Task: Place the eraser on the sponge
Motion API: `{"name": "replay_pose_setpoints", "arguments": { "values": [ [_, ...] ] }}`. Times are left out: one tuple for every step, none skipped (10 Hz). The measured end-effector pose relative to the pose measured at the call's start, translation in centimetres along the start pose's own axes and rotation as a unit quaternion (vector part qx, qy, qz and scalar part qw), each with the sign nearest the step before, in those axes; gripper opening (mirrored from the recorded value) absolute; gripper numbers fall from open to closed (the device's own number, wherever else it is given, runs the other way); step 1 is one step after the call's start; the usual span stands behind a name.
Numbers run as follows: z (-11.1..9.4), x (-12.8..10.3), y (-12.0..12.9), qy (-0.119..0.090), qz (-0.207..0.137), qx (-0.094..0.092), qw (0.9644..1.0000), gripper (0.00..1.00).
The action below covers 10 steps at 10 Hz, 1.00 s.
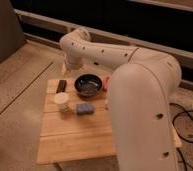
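The eraser (pixel 61 86), a small dark block, lies on the far left of the wooden table (pixel 75 135). The blue-grey sponge (pixel 83 108) rests nearer the middle, in front of a black bowl (pixel 88 85). They lie apart, with a white cup (pixel 62 101) between them on the left. My white arm (pixel 140 95) sweeps in from the right foreground and bends at the far side. The gripper (pixel 66 66) hangs at the table's far left edge, just beyond the eraser and touching nothing I can see.
A small red-orange item (pixel 106 83) lies right of the bowl, partly behind the arm. The arm covers the table's right side. Speckled floor surrounds the table, with a dark wall and rail behind and cables (pixel 190 130) on the floor at right.
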Motion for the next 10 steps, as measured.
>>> {"name": "replay_pose_setpoints", "arguments": {
  "values": [
    [0.0,0.0,-0.1,0.000,0.001,0.000,1.0000,0.65],
    [0.0,0.0,0.0,0.000,0.001,0.000,1.0000,0.65],
    [0.1,0.0,0.0,0.001,0.001,-0.002,1.0000,0.65],
    [0.2,-0.3,-0.2,0.000,0.000,-0.002,1.0000,0.65],
    [0.4,-1.2,-0.1,-0.002,-0.008,0.000,1.0000,0.65],
    [0.8,-2.5,0.4,-0.005,-0.023,0.002,0.9997,0.65],
    [1.4,-3.9,1.3,-0.008,-0.045,0.004,0.9990,0.65],
    [2.0,-4.8,1.8,-0.009,-0.060,0.006,0.9981,0.65],
    [2.7,-5.6,2.4,-0.009,-0.071,0.005,0.9975,0.65],
    [3.9,-6.2,3.3,-0.003,-0.078,-0.003,0.9969,0.65]
  ]
}}
